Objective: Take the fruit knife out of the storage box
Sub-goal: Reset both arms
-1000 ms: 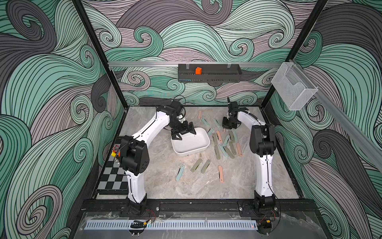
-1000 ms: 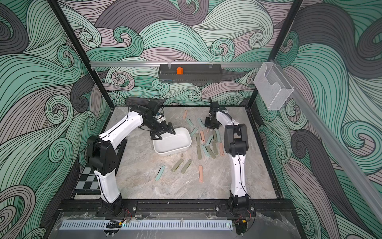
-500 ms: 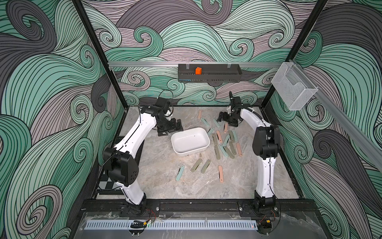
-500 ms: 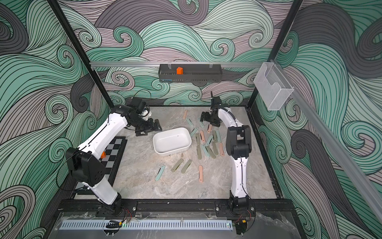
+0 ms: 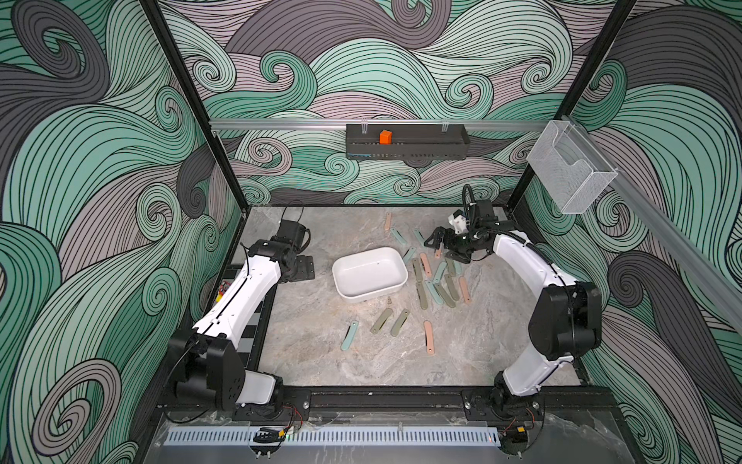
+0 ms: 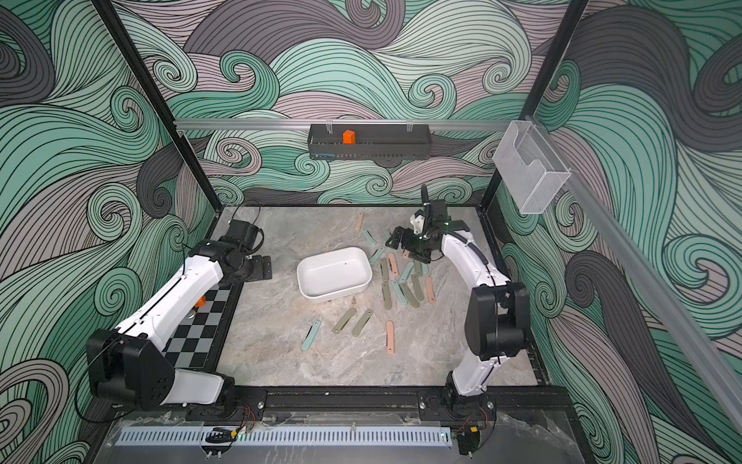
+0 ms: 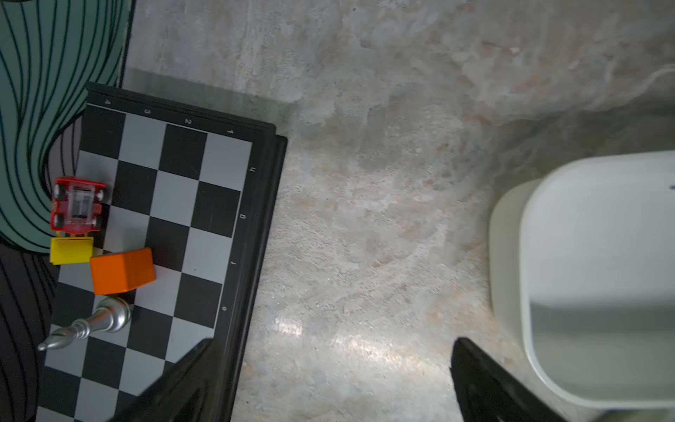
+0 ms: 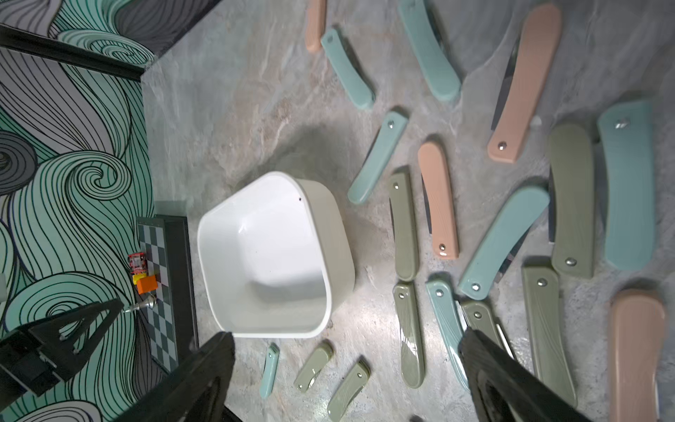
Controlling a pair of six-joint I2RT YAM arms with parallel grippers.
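Many fruit knives (image 5: 428, 336) on marbled tabletop (image 5: 321, 361) beside white storage box (image 5: 377, 291) (swirl-patterned walls (image 5: 120, 160)), left claw (image 7: 332, 341) and right claw (image 8: 347, 334) wide.

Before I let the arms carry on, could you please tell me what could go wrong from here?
1. The open right gripper hangs over the crowded knives; a sideways sweep could scatter them.
2. The pink knife shows some blade along its edge, so a pinch there might slip.
3. The storage box looks empty, so a reach into it would probably find nothing.
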